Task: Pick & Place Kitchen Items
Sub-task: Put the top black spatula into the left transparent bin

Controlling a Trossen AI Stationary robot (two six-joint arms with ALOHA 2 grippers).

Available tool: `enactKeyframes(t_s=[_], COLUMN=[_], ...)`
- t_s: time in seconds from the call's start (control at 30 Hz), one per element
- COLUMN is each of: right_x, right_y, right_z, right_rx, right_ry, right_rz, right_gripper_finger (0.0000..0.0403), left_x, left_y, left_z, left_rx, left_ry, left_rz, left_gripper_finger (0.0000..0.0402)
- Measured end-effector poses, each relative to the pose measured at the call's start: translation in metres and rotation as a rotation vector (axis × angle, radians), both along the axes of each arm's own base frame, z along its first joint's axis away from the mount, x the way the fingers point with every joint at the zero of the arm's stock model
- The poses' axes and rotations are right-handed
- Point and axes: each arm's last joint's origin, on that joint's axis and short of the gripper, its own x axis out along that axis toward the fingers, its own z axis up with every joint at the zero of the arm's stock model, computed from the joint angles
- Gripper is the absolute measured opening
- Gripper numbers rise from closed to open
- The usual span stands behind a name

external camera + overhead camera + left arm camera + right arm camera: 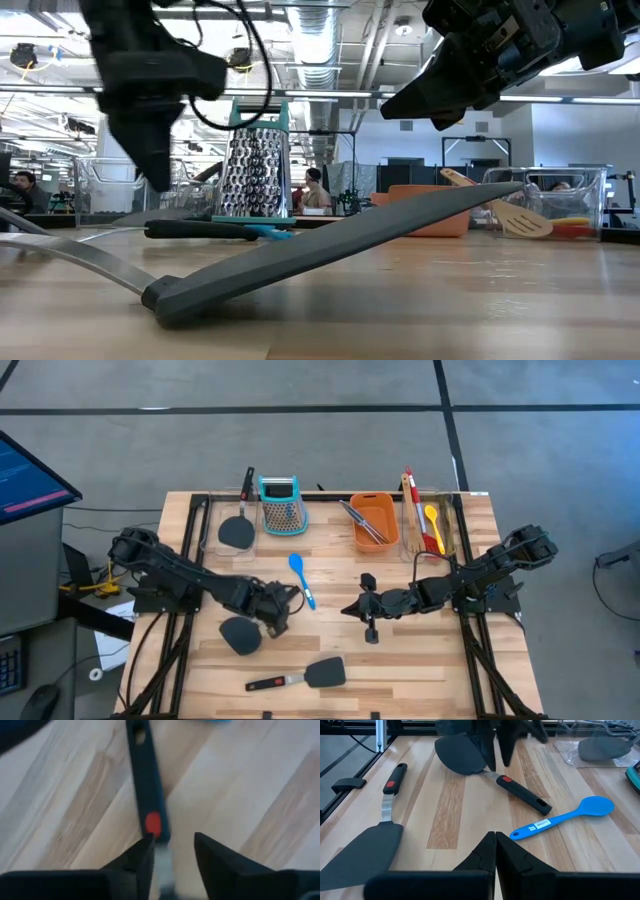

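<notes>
A black spatula with a red mark on its handle (240, 635) lies flat on the table's near left part; it also shows in the right wrist view (462, 755). My left gripper (272, 615) hangs just above it, open, its fingers (145, 857) on either side of the thin neck below the red mark (153, 822). My right gripper (348, 608) is shut and empty, hovering at mid-table, pointing toward the table's left edge. A second black spatula (325, 673) lies near the front edge. A blue spoon (302, 580) lies at the centre.
At the far edge stand a clear tray with another black spatula (238, 528), a teal-topped grater (280, 503), an orange tub (372, 520) holding metal tongs, and a clear bin (432, 525) with a wooden turner and red and yellow spoons. Bare wood lies at the near right.
</notes>
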Motion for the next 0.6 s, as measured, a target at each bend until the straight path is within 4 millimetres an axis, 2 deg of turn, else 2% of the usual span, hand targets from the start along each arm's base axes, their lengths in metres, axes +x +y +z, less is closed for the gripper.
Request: enactKeyframes(t_s=[0.13,0.33,0.47,0.6], right_x=[0.0,0.0,0.0,0.0], right_y=[0.0,0.0,0.0,0.0], right_z=[0.0,0.0,0.0,0.0], right_rx=[0.001,0.021,0.02,0.02], right_ry=[0.0,0.001,0.004,0.006], right_rz=[0.0,-0.01,-0.01,-0.01], right_gripper_finger=[0.0,0.0,0.0,0.0], left_x=[0.01,0.004,0.0,0.001], left_y=[0.012,0.026,0.033,0.033], left_z=[-0.004,-0.015,-0.024,-0.028], left_rx=[-0.033,-0.036,-0.035,-0.071], left_ry=[-0.082,-0.032,-0.021,-0.059], left_rz=[0.047,0.084,0.111,0.107], left_gripper_finger=[0.0174,0.0234,0.026,0.0268])
